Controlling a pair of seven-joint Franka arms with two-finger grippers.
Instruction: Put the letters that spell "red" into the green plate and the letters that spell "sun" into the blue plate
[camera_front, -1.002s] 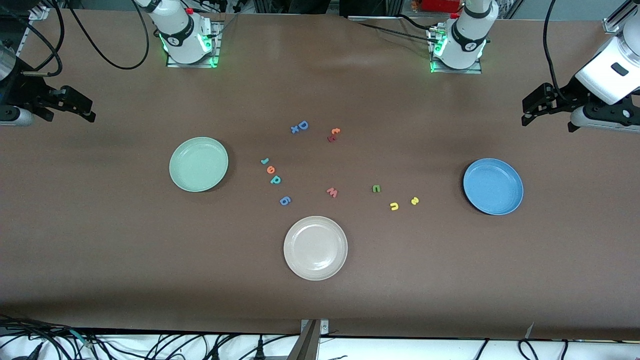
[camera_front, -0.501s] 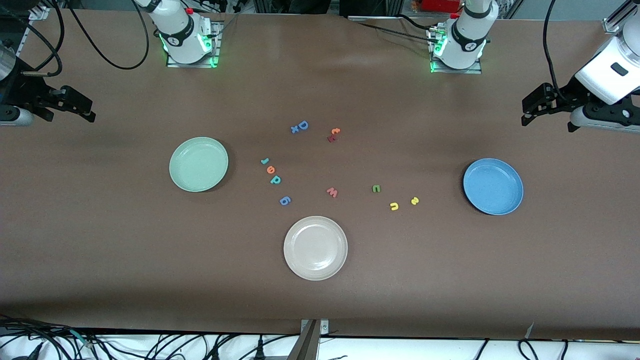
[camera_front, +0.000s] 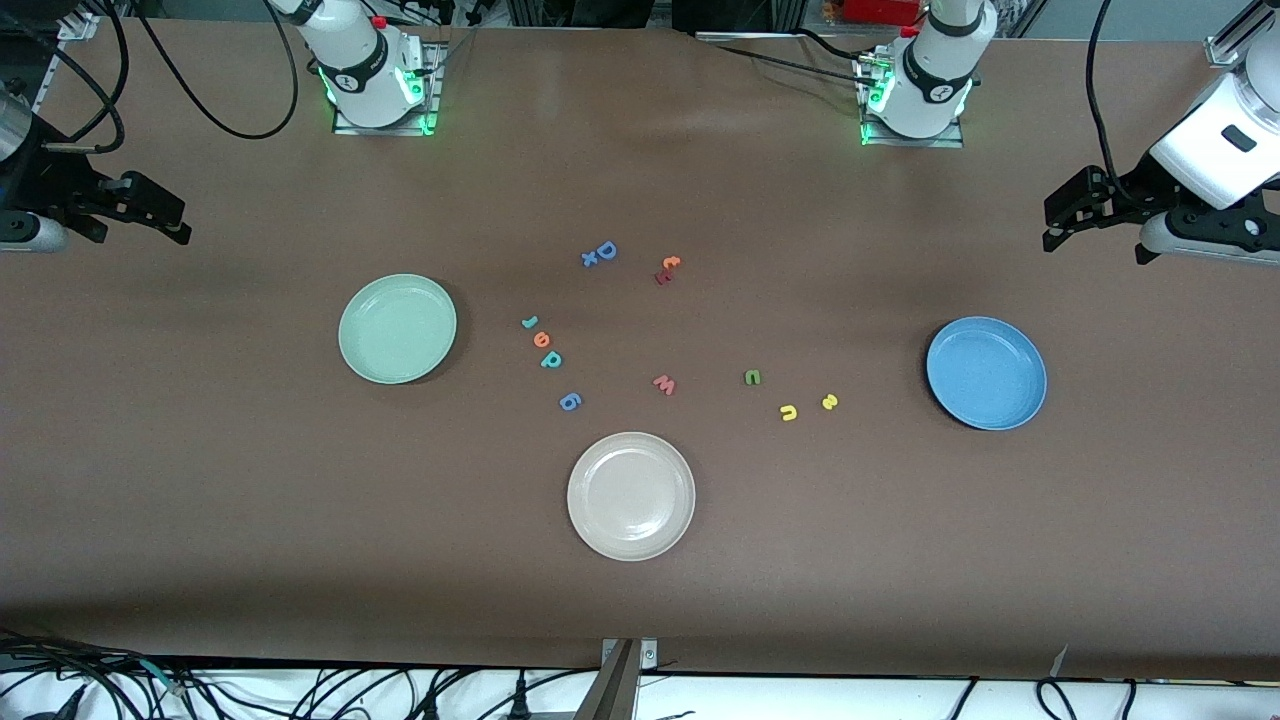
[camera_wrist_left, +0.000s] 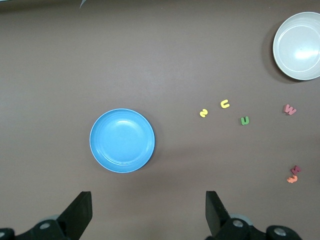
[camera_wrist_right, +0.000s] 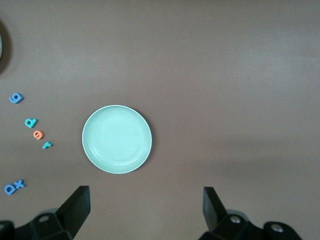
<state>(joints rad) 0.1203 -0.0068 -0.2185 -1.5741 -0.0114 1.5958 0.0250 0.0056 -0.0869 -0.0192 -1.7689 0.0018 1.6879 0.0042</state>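
Observation:
The mint-green plate lies toward the right arm's end of the table. Beside it, toward the middle, sit a teal r, an orange e and a teal d. The blue plate lies toward the left arm's end, with a yellow s, a yellow u and a green n beside it. Both plates hold nothing. My left gripper and right gripper hang open and empty over the table's ends, waiting.
A cream-white plate lies nearest the front camera, mid-table. Other loose letters: a blue g, a pinkish w, a blue D with a small x, and an orange and a dark red letter.

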